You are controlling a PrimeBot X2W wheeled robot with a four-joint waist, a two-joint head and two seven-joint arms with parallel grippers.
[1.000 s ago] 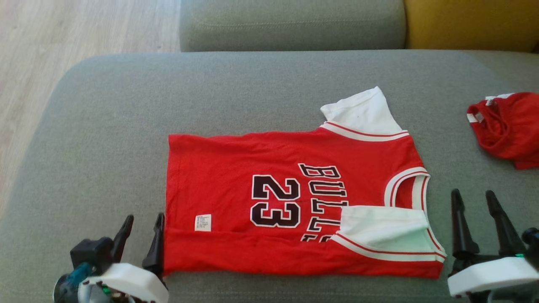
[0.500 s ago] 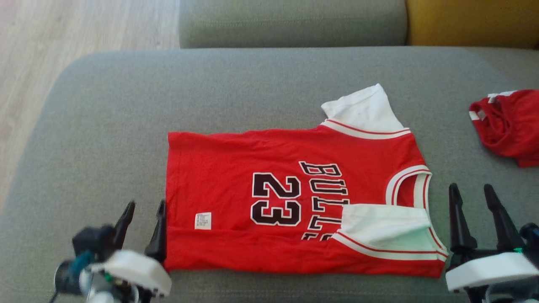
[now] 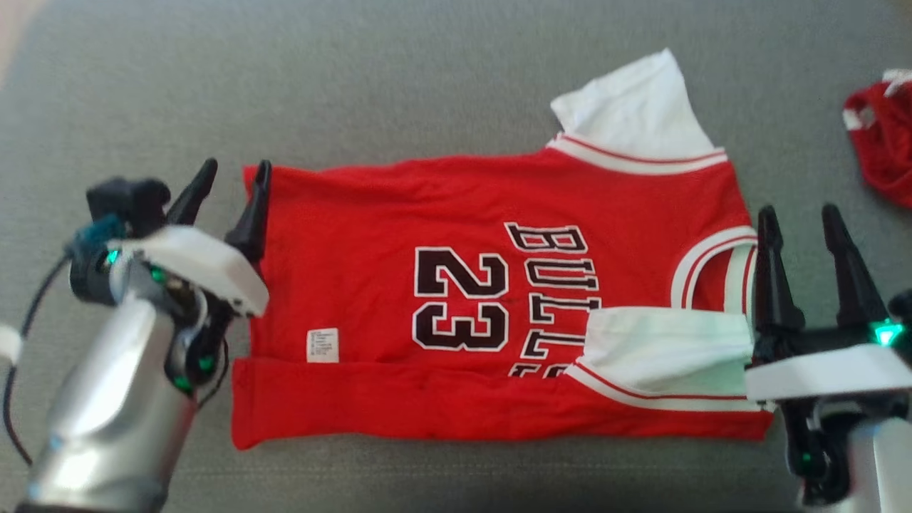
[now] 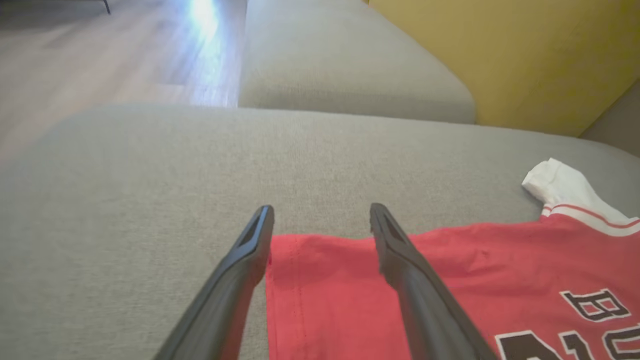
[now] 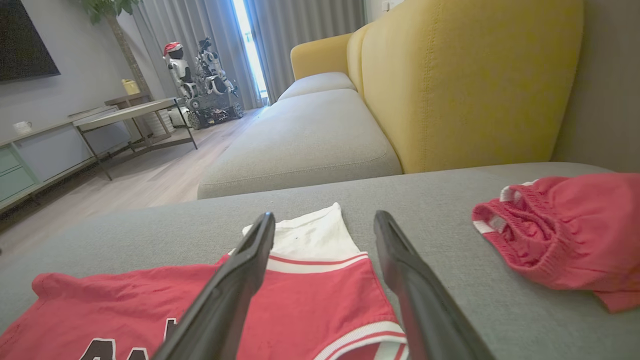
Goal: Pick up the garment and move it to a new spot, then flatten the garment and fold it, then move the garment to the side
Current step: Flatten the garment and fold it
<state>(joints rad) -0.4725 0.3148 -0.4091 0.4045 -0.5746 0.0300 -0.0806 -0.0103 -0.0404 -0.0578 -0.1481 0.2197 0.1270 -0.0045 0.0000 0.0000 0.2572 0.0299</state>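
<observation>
The garment [image 3: 463, 214] is a red jersey with black lettering, the number 23 and white sleeves, lying flat on the grey sofa cushion [image 3: 399, 78] with its near long edge folded over. My left gripper [image 3: 231, 176] stands open at the jersey's far hem corner, and the left wrist view has that corner [image 4: 320, 260] between the spread fingers. My right gripper [image 3: 798, 221] is open beside the collar end; in the right wrist view its fingers [image 5: 250, 260] frame the far white sleeve [image 5: 310, 235]. Neither gripper holds anything.
A second crumpled red garment [image 3: 883, 142] lies on the cushion to the right [image 5: 560, 235]. A yellow backrest [image 5: 465, 80] rises behind it. Another grey cushion [image 4: 345, 65] and wooden floor [image 4: 100, 65] lie beyond the far edge.
The head camera has tilted down and closer. My left gripper has advanced from the jersey's near hem corner to its far hem corner. The right gripper has moved forward beside the collar.
</observation>
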